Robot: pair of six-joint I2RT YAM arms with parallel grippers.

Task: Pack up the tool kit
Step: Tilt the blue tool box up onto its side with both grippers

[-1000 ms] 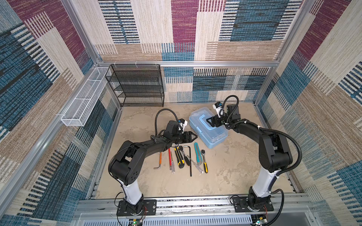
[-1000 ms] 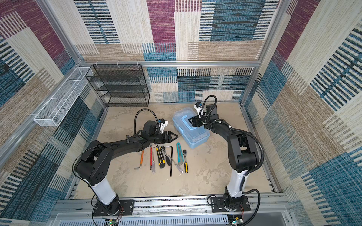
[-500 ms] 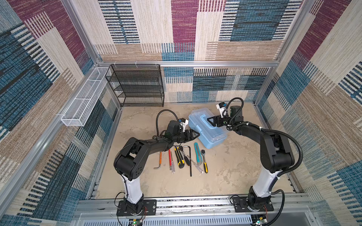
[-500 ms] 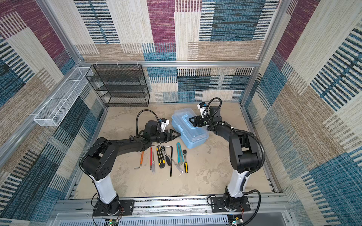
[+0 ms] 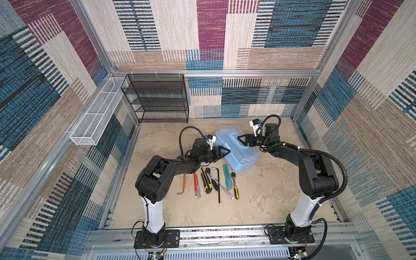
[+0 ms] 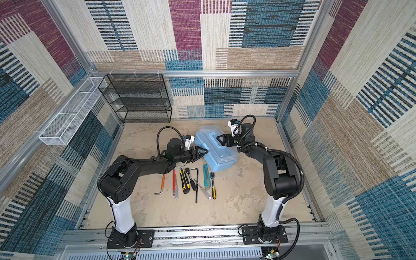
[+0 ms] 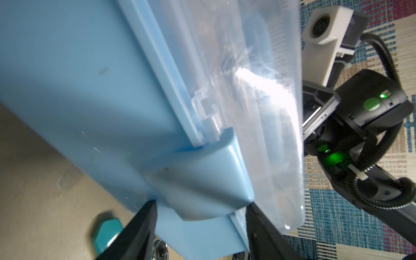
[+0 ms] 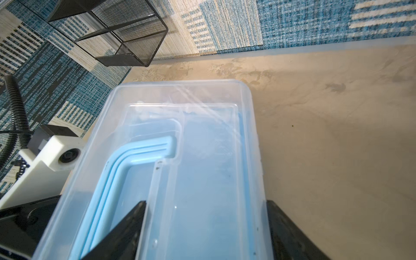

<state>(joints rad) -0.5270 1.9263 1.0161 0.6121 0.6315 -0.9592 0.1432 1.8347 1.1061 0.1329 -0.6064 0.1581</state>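
The tool kit (image 5: 238, 155) is a light-blue case with a clear lid, shut, standing aslant on the floor in both top views (image 6: 221, 155). My left gripper (image 7: 201, 202) is open, and its fingertips flank the blue front latch (image 7: 198, 180) and reach its sides. My right gripper (image 8: 206, 202) grips wide across the lid's (image 8: 202, 139) far half. One finger is beside the blue handle (image 8: 126, 162) and the other is on the lid's outer edge. Several slim hand tools (image 5: 211, 182) lie in a row in front of the case.
A black wire-mesh rack (image 5: 157, 99) stands against the back wall. A white wire-mesh basket (image 5: 96, 117) hangs along the left wall. Patterned walls enclose the floor on three sides. The arm bases sit on a metal rail (image 5: 213, 234) at the front.
My left gripper has slid right, up to the case's front side. My right gripper has turned slightly over the lid. The case has shifted slightly left, and the tools have stayed put.
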